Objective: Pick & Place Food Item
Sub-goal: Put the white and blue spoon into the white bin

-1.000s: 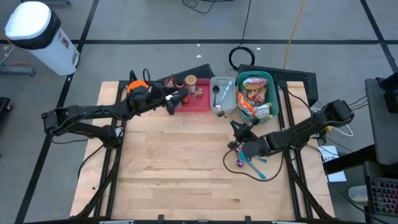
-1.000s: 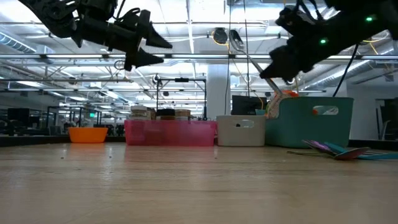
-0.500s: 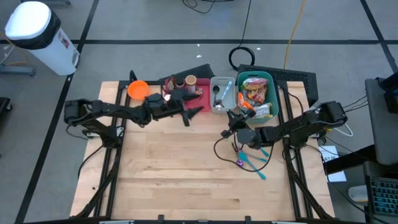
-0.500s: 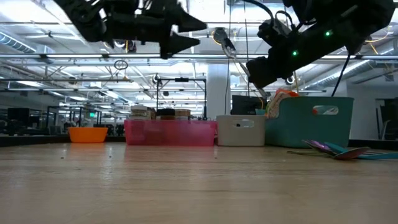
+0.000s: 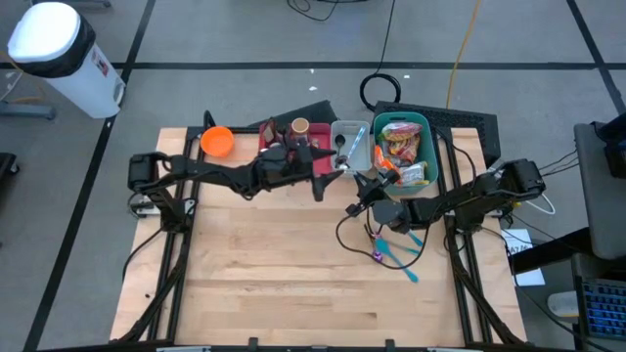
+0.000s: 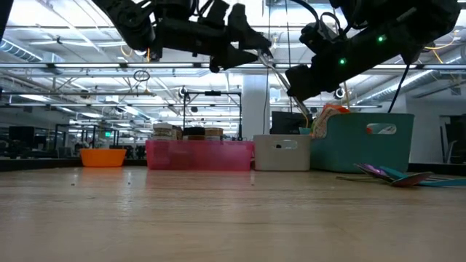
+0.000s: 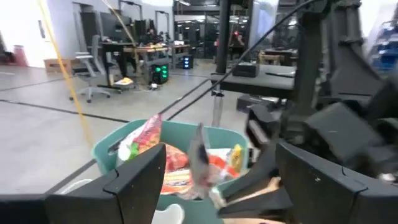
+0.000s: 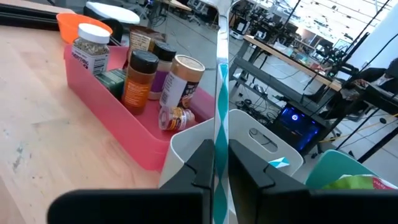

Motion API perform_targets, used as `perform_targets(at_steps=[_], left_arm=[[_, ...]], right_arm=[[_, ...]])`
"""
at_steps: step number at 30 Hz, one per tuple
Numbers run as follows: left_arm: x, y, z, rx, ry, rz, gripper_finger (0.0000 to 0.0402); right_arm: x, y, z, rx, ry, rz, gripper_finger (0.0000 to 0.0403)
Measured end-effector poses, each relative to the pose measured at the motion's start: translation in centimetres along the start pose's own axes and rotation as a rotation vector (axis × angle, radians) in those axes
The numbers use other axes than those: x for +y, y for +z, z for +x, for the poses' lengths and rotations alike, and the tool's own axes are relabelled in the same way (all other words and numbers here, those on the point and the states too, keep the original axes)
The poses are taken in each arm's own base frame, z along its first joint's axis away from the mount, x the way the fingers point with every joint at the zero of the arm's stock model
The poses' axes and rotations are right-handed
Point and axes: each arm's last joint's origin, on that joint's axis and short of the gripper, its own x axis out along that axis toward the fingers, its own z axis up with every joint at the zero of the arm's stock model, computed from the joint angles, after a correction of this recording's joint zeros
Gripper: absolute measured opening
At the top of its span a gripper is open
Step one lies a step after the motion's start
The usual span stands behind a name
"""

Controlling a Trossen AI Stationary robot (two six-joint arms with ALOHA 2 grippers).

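A teal bin (image 5: 401, 147) at the far right holds several food packets; it also shows in the left wrist view (image 7: 155, 155). My left gripper (image 5: 328, 176) is open and empty, high above the right end of the pink tray (image 5: 293, 152), facing the bin; its fingers show spread in its wrist view (image 7: 224, 186). My right gripper (image 5: 364, 186) hangs close beside it, in front of the bin, and is shut on a teal-handled utensil (image 8: 217, 112). My right gripper pinches the utensil's thin teal handle (image 8: 217, 146) between its two fingers. The utensil runs on beyond the fingertips, slanting up. Its metal head (image 6: 266, 52) is high in the air, clear of the table and the bins.
The pink tray holds spice jars (image 8: 140, 78). A white bin (image 5: 347, 147) with utensils stands between the tray and the teal bin. An orange bowl (image 5: 217, 142) is at the far left. Loose coloured utensils (image 5: 393, 252) lie at the table's right. The near half is bare wood.
My left gripper has swept toward the table's right edge, from beside the orange bowl across the pink tray to beside my right gripper. My right gripper has gone a little toward the far edge with the utensil, then kept still.
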Motion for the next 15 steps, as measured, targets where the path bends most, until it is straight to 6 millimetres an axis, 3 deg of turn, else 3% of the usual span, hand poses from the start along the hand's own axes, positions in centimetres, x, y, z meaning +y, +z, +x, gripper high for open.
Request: perform_targets(at_steps=[8,15], left_arm=[[1.0,-0.3,0.1,0.027,0.09,0.021,0.0302],[1.5,-0.1,0.1,0.013,0.09,-0.03,0.0208]], right_arm=[[0.0,0.0,0.0,-0.001,0.0,0.003,0.0014],[0.1,0.0,0.0,-0.003,0.025,0.006,0.0014]])
